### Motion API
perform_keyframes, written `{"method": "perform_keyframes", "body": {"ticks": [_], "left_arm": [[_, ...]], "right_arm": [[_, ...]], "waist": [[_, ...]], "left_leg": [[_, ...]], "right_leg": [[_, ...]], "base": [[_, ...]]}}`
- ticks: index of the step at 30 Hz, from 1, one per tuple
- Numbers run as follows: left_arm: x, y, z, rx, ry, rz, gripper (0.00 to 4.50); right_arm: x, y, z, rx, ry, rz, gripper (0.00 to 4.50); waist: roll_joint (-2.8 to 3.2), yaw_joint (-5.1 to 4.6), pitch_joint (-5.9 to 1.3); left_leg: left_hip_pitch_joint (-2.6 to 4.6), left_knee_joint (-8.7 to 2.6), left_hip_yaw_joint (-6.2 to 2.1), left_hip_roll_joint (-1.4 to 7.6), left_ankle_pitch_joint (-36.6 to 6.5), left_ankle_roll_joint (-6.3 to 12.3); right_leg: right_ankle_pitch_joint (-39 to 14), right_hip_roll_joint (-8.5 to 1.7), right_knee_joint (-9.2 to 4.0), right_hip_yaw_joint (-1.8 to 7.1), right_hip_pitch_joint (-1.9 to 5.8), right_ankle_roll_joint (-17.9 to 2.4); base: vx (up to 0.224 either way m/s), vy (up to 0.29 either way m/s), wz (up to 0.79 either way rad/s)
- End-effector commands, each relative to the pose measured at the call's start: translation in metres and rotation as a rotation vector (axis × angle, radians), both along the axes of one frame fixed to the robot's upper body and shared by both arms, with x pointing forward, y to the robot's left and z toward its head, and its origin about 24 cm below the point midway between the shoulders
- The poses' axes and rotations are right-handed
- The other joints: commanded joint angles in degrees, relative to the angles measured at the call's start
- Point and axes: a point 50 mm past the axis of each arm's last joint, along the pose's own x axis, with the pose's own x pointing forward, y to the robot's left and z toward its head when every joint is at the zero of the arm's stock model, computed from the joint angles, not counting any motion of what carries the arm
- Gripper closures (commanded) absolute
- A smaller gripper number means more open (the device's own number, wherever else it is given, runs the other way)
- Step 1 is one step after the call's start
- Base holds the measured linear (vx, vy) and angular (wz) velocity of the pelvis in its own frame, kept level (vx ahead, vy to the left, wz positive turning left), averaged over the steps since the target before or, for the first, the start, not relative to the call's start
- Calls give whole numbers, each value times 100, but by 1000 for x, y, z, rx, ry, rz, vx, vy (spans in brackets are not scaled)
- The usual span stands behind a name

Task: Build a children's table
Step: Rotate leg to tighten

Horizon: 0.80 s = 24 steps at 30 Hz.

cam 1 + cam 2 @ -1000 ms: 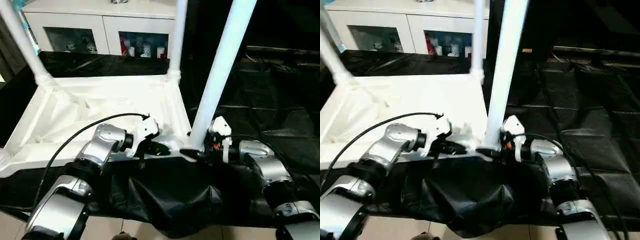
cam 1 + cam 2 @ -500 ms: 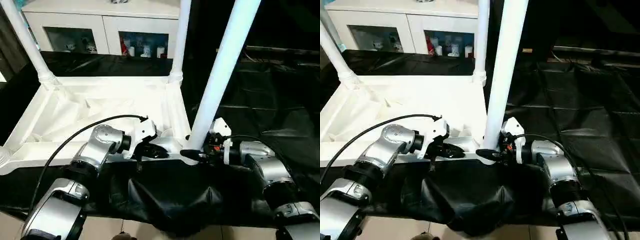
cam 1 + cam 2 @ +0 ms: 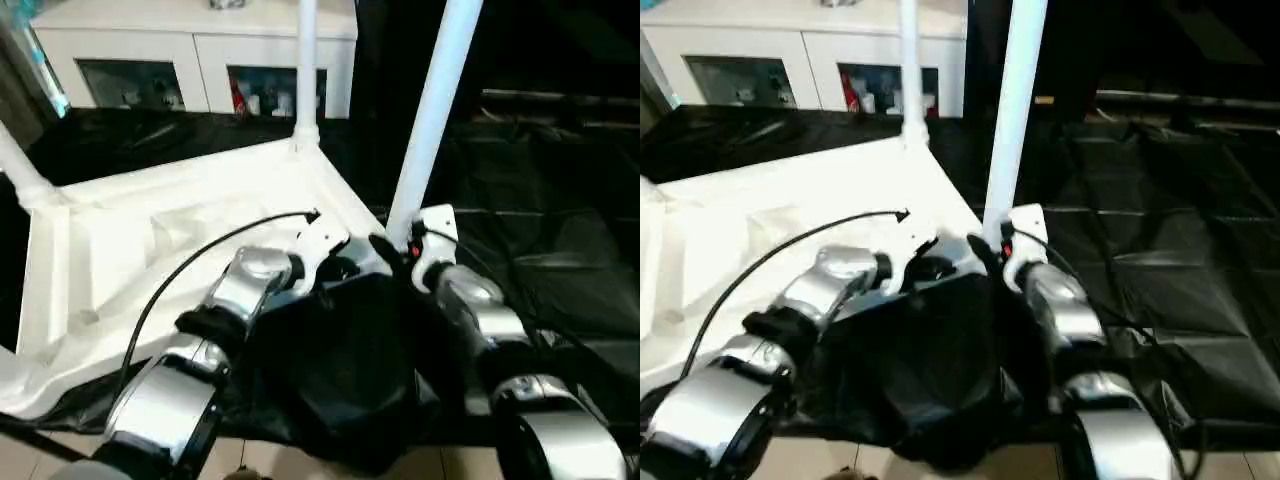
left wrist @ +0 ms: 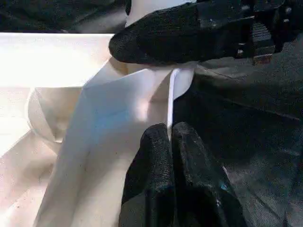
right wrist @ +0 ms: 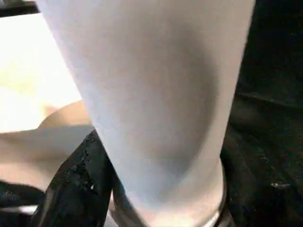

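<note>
While the tabletop (image 3: pixel 200 215) lies upside down on the black sheet (image 3: pixel 560 250) with legs standing up from its corners, both grippers work at the near corner. The right gripper (image 3: pixel 392 250) has its fingers round the base of the nearest leg (image 3: pixel 428 110) where it enters the corner socket; in the right wrist view one black finger (image 5: pixel 78 184) presses against the white tube, so it looks to be holding that leg. The left gripper (image 4: pixel 169 142) is pinched tight on the thin raised rim (image 4: pixel 171 101) just beside that corner. The likely trouble is leverage: the leg is long, and if the right gripper pushes sideways rather than straight down, the leg could bind in the socket or tip the whole top. The left grip on so thin an edge may also slip, letting the top slide on the smooth sheet. Compared with a second ago, the tabletop has swung round, the gripped corner now farther from the robot, and both forearms have drawn in close together. The right fingers have also narrowed against the leg.
</note>
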Motion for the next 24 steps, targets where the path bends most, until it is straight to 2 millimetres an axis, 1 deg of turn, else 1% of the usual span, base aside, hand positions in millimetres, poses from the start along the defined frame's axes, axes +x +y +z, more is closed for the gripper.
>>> {"method": "perform_keyframes", "body": {"ticks": [1, 2, 3, 4, 5, 6, 7, 8, 9, 10, 11, 12, 13, 14, 15, 18, 19, 20, 21, 22, 24], "left_arm": [[7, -12, 11, -44, -55, 57, 450], [6, -12, 11, -45, -55, 51, 450], [6, -12, 11, -44, -52, 36, 450], [5, -11, 11, -43, -50, 29, 450], [4, -9, 10, -43, -44, 13, 450], [3, -7, 9, -41, -37, -5, 450], [1, -3, 8, -35, -28, -45, 450], [0, -1, 7, -34, -21, -66, 450], [0, -1, 7, -34, -20, -67, 450], [-2, 3, 7, -35, -17, -111, 450], [-3, 5, 7, -35, -18, -125, 450], [-6, 8, 9, -46, -33, -176, 450], [-6, 9, 9, -51, -36, -189, 450], [-8, 11, 9, -58, -32, -210, 450], [-11, 15, 9, -66, -22, -247, 450], [-14, 21, 9, -63, -9, -286, 450], [-15, 23, 9, -61, -4, -305, 450], [-15, 23, 9, -61, -4, -305, 450], [-17, 27, 8, -59, 9, -332, 450], [-18, 28, 8, -58, 14, -341, 450], [-22, 34, 8, -58, 37, -381, 450]], "right_arm": [[-16, 47, -18, 35, 75, 182, 148], [-16, 48, -17, 39, 68, 191, 127], [-15, 49, -15, 50, 53, 210, 113], [-15, 49, -14, 55, 47, 219, 111], [-15, 47, -13, 61, 38, 237, 89], [-15, 45, -11, 62, 25, 259, 89], [-17, 39, -7, 58, 3, 329, 76], [-18, 37, -5, 62, -8, 382, 76], [-19, 36, -5, 62, -8, 385, 76], [-24, 31, -2, 78, -19, 488, 76], [-25, 30, -1, 83, -20, 517, 76], [-31, 23, 0, 71, -20, 615, 76], [-33, 21, 0, 63, -17, 641, 76], [-36, 17, 0, 45, -10, 678, 76], [-39, 9, 0, 18, 4, 730, 76], [-43, -1, 1, -3, 17, 782, 76], [-44, -4, 2, -8, 23, 800, 76], [-44, -4, 2, -8, 23, 800, 76], [-46, -10, 3, -15, 31, 826, 76], [-47, -11, 3, -18, 33, 835, 76], [-49, -18, 5, -30, 43, 860, 76]], "waist": [[-1, -17, -369], [-12, -19, -358], [-6, -20, -352], [-6, -21, -348], [-37, -20, -353], [-23, -15, -356], [-21, -13, -362], [-29, -8, -367], [-28, 6, -365], [-29, 27, -365], [-31, 38, -366], [-28, 53, -370], [-34, 55, -361], [-40, 57, -364], [-15, 49, -355], [-14, 57, -345], [-20, 54, -346], [-9, 54, -348], [-5, 53, -352], [-11, 54, -351], [-11, 62, -369]], "left_leg": [[74, -353, -168, 309, -850, 343], [81, -359, -166, 312, -935, 325], [89, -367, -169, 318, -1012, 312], [87, -370, -172, 320, -1047, 309], [87, -372, -169, 321, -1048, 316], [83, -372, -172, 325, -986, 336], [77, -365, -171, 320, -951, 355], [66, -353, -162, 317, -914, 420], [57, -350, -160, 324, -837, 487], [55, -342, -156, 325, -791, 546], [50, -338, -153, 330, -769, 571], [52, -335, -153, 336, -733, 621], [40, -335, -155, 334, -746, 640], [38, -330, -152, 336, -766, 649], [46, -336, -153, 340, -871, 603], [61, -347, -156, 347, -988, 503], [60, -349, -159, 347, -990, 496], [63, -350, -157, 351, -979, 493], [67, -346, -157, 350, -961, 488], [61, -349, -159, 350, -953, 489], [55, -341, -162, 356, -816, 543]], "right_leg": [[-711, -621, -459, 377, 267, -1233], [-837, -617, -473, 378, 260, -1215], [-959, -620, -486, 378, 253, -1201], [-1017, -624, -492, 377, 258, -1189], [-1042, -620, -492, 379, 263, -1175], [-974, -622, -475, 382, 263, -1190], [-910, -620, -469, 380, 269, -1198], [-774, -618, -455, 380, 284, -1216], [-635, -612, -439, 376, 290, -1235], [-561, -609, -438, 367, 296, -1248], [-519, -609, -427, 365, 301, -1256], [-478, -606, -424, 360, 300, -1259], [-505, -602, -432, 354, 302, -1254], [-527, -601, -429, 351, 306, -1247], [-702, -604, -448, 351, 285, -1238], [-1017, -615, -480, 356, 276, -1217], [-1038, -608, -472, 356, 278, -1215], [-1032, -602, -469, 359, 264, -1216], [-977, -604, -462, 359, 261, -1237], [-962, -608, -463, 360, 269, -1242], [-705, -601, -429, 357, 275, -1285]], "base": [[0, 0, 0], [0, 0, 0], [0, 0, 0], [0, 0, 0], [0, 0, 0], [0, 0, 0], [0, 0, 0], [0, 0, 0], [0, 0, 0], [0, 0, 0], [0, 0, 0], [0, 0, 0], [0, 0, 0], [0, 0, 0], [0, 0, 0], [0, 0, 0], [0, 0, 0], [0, 0, 0], [0, 0, 0], [0, 0, 0], [0, 0, 0]]}}
